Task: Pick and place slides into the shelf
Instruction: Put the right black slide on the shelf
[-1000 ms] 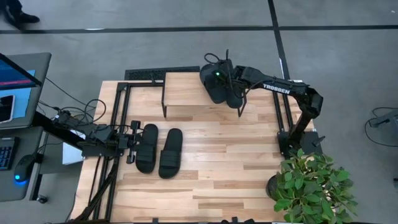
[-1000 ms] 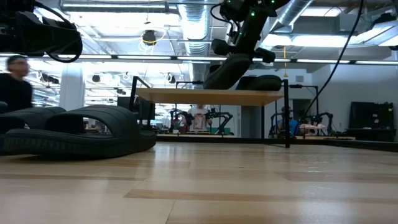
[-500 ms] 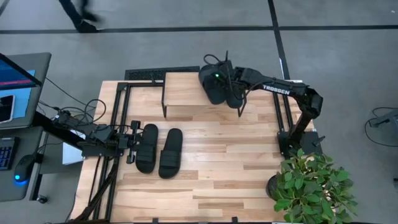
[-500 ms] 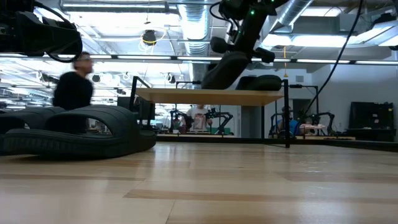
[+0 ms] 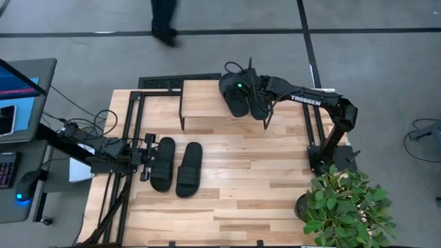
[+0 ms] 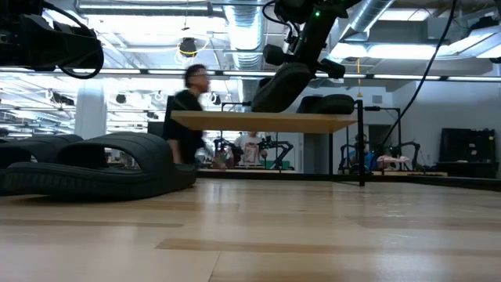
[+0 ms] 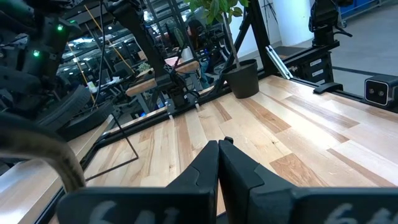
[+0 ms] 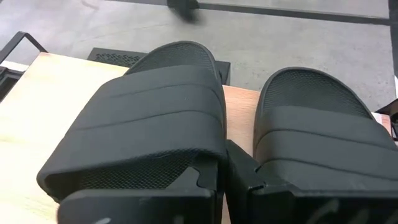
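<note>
The shelf (image 5: 207,103) stands at the table's far side. One black slide (image 5: 260,105) lies flat on its top at the right end. My right gripper (image 8: 224,167) is shut on a second slide (image 8: 146,118) and holds it tilted over the shelf top, just left of the first. The other two slides (image 5: 162,164) (image 5: 189,169) lie side by side on their soles on the table at the left. My left gripper (image 7: 219,144) is shut and holds nothing; it waits level at the table's left edge (image 5: 145,160), beside those two slides. My right gripper pinches the slide's strap at its open edge (image 8: 208,155) between its two fingers, on the side nearest the other slide. The fingers slant down from the table's right. The slide hangs tilted, with its lower end (image 6: 260,103) at the shelf top; I cannot tell whether it touches.
A potted plant (image 5: 344,207) stands at the table's near right corner beside the right arm's base (image 5: 331,155). A black frame (image 5: 127,138) runs along the left side. A person (image 6: 188,110) passes beyond the far edge. Bare tabletop (image 5: 262,186) lies between the slides and the plant.
Neither arm has visibly moved, and the held slide stays tilted over the shelf. A person has walked along beyond the table's far edge, from the left toward the middle.
</note>
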Controlling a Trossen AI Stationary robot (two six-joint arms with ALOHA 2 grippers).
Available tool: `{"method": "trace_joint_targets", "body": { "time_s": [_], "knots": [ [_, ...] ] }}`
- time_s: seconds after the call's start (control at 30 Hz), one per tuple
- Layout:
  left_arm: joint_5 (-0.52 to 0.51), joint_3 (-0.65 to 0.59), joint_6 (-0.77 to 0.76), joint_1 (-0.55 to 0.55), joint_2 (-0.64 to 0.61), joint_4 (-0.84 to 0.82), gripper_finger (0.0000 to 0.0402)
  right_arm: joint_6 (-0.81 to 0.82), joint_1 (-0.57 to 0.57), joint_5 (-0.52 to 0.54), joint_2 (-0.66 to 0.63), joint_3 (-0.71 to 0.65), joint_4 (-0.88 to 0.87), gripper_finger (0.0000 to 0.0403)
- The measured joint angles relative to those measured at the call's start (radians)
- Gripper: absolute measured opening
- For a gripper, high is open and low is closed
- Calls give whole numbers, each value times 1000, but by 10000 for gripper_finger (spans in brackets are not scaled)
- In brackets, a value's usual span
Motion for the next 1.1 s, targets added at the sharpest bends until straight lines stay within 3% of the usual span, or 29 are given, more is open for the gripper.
{"method": "trace_joint_targets", "body": {
  "time_s": [0.43,0.8,1.1],
  "knots": [
    [0,0,0,0,0,0,0,-5,1,-10,0,0,-3,2],
    [0,0,0,0,0,0,0,-1,0,-33,0,0,-3,50],
    [0,0,0,0,0,0,0,0,0,-33,0,0,-3,56]
  ]
}}
